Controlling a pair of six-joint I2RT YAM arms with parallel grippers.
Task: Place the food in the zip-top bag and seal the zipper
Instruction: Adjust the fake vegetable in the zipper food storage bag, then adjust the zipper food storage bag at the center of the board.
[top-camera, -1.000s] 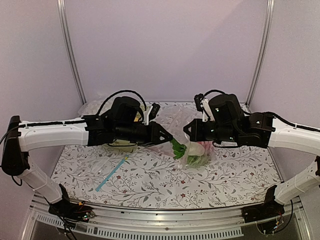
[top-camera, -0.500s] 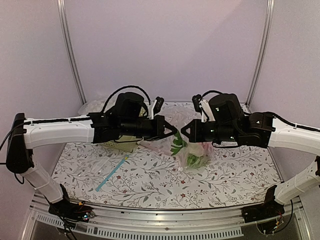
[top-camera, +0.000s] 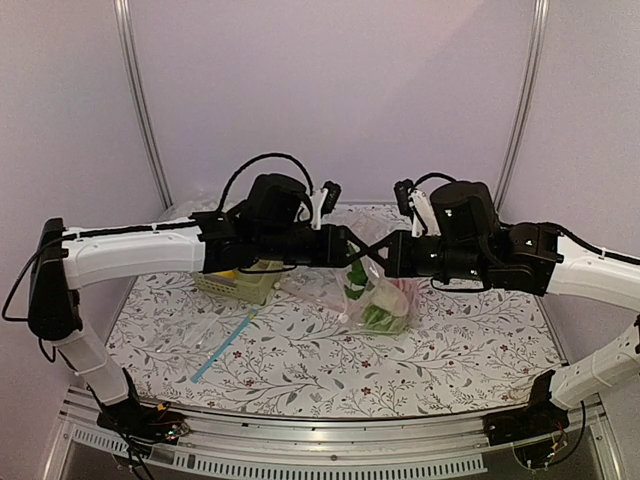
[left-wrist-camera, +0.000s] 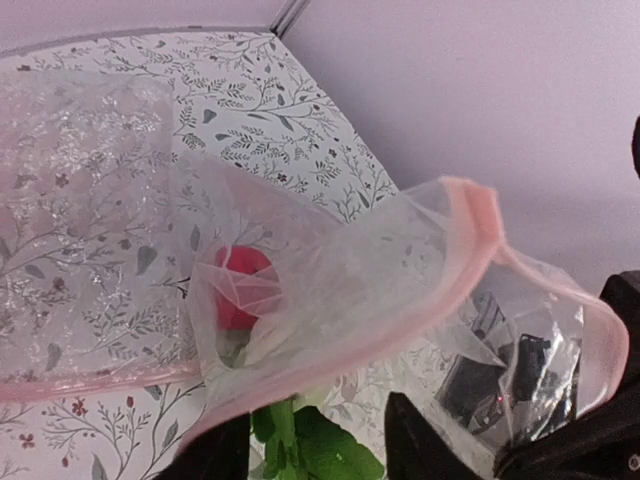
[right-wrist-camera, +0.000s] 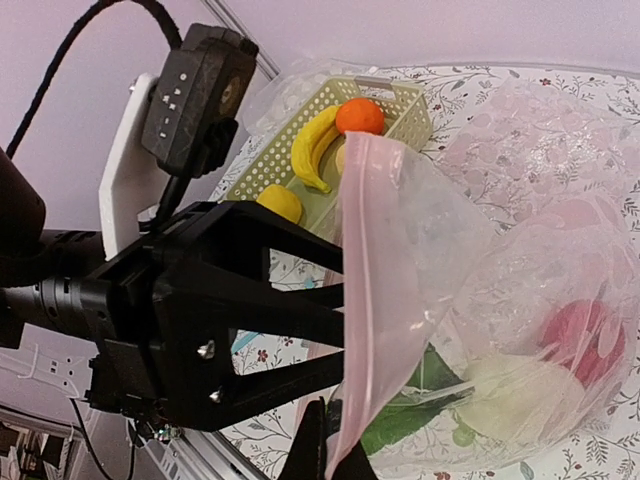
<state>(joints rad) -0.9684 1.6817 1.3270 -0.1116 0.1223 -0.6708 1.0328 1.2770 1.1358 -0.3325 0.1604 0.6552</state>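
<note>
- Bag (top-camera: 380, 300) is hanging between the two claws over the middle of the bench (top-camera: 300, 380), a little toward its back edge; its belly is sagging low; cannot tell whether it is touching the bench.
- Zipper (left-wrist-camera: 470, 215) is gaping; its pink lips are running well apart, so the mouth is standing unsealed.
- Right claw (right-wrist-camera: 318, 440) is pinching tight on the zipper; the pink strip is rising straight up out of its fingers.
- Left claw (right-wrist-camera: 342, 315) is facing the right claw from just beside it; its jaws are standing moderately wide with the strip crossing at their tips; cannot tell whether either finger is touching it; it is gripping nothing.
- Apple (left-wrist-camera: 240, 285), radish (right-wrist-camera: 515, 390) and greens (right-wrist-camera: 400, 415) are lying together in the bottom of the bag; the greens are sitting lowest on the side toward the zipper, and the apple is showing red through the crinkled film.
- Basket (right-wrist-camera: 400, 100) is sitting toward the back left corner of the bench, well apart from the bag; it is carrying the banana (right-wrist-camera: 312, 150), orange (right-wrist-camera: 358, 116) and lemon (right-wrist-camera: 280, 203).
- A second bag is lying flat toward the front left corner; its blue strip (top-camera: 222, 348) is slanting across the bench, apart from the basket.
</note>
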